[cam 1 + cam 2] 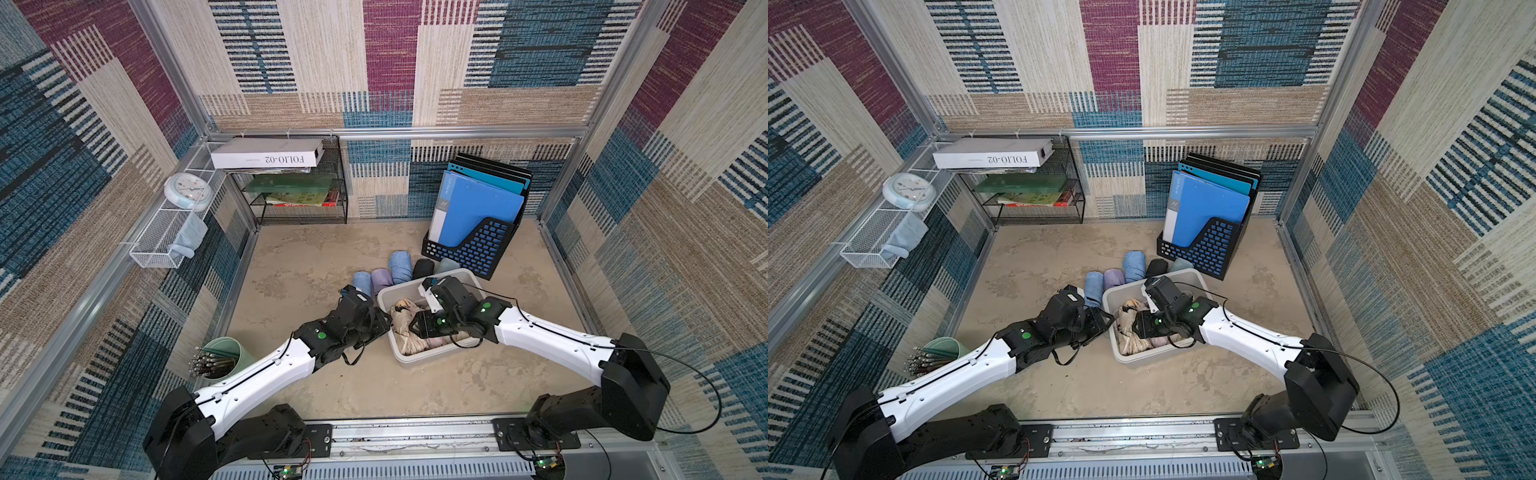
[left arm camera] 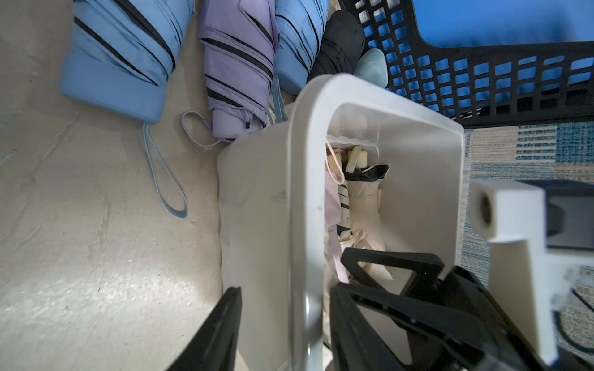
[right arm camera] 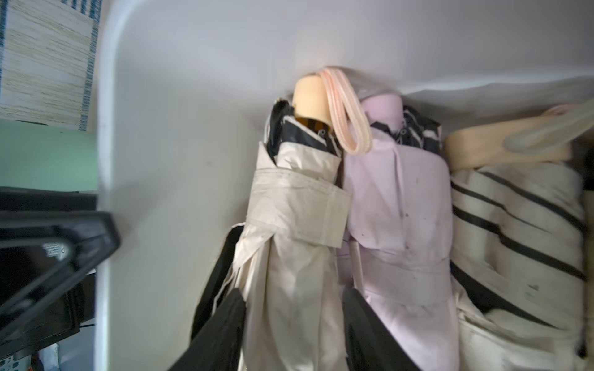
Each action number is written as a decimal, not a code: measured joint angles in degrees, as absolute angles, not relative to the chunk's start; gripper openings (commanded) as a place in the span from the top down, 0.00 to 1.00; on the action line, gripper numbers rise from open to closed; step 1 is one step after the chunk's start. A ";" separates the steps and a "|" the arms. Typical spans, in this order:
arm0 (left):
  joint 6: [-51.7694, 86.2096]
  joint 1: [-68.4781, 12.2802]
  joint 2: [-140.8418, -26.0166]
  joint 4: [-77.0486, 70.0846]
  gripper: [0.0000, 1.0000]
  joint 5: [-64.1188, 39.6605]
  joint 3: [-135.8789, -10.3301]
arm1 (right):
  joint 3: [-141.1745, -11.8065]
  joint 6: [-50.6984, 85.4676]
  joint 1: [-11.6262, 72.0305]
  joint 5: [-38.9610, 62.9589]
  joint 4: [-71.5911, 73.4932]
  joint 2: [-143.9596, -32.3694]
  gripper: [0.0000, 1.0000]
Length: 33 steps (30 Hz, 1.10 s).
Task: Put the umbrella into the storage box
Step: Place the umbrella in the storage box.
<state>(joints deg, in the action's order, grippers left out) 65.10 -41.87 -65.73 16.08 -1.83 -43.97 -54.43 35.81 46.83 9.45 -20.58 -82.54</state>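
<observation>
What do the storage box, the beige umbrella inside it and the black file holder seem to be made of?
The storage box: off-white plastic, probably; smooth, slightly glossy, with a moulded rolled rim. The beige umbrella: thin matt fabric, seemingly; it creases and folds under its strap. The file holder: black rigid plastic, likely; an even moulded lattice of square holes.

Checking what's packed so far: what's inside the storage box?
A beige umbrella, a pink umbrella and a striped umbrella lie folded, side by side. Whatever lies under them, or below the right arm, is hidden.
</observation>
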 measured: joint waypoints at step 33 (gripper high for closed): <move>38.11 -16.78 -80.23 30.06 0.09 -8.34 -56.90 | -61.41 33.85 43.62 -5.02 -24.05 -75.46 0.15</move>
